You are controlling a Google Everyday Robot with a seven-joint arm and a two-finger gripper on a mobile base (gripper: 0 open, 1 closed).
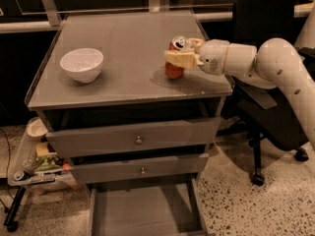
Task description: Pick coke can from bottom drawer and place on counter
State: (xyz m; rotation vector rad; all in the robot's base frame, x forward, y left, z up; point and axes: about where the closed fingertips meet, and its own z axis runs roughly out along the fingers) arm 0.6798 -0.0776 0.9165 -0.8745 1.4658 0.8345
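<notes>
Nearest the camera, the shallow grey bottom drawer [142, 213] of the cabinet stands pulled out, its flat floor facing up. Above it are two more grey drawer fronts, each with a small round metal knob: the middle drawer [162, 167] and the top drawer [98, 142]. To the left of the cabinet stands a low cluttered cart [34, 163]. To the right, on the speckled floor [261, 205], is a black office chair [268, 117].

Above the drawers lies the wide flat matte grey bench [123, 38]. A round white bowl [81, 64] sits near its left edge, open side up.

The small red-orange coke can [173, 72] is over the right half of the bench, near the right edge and well apart from the bowl. Its long axis runs close to vertical, with the silver top and pull tab pointing up and leaning a little toward the back right. Its base is down at the bench surface above a dark shadow, but whether it bears on the bench cannot be told.

The cream-coloured gripper [177, 53] is clamped around the can's upper half, one finger across the near side and the other behind it. The thick white arm [256, 63] reaches in from the right.
</notes>
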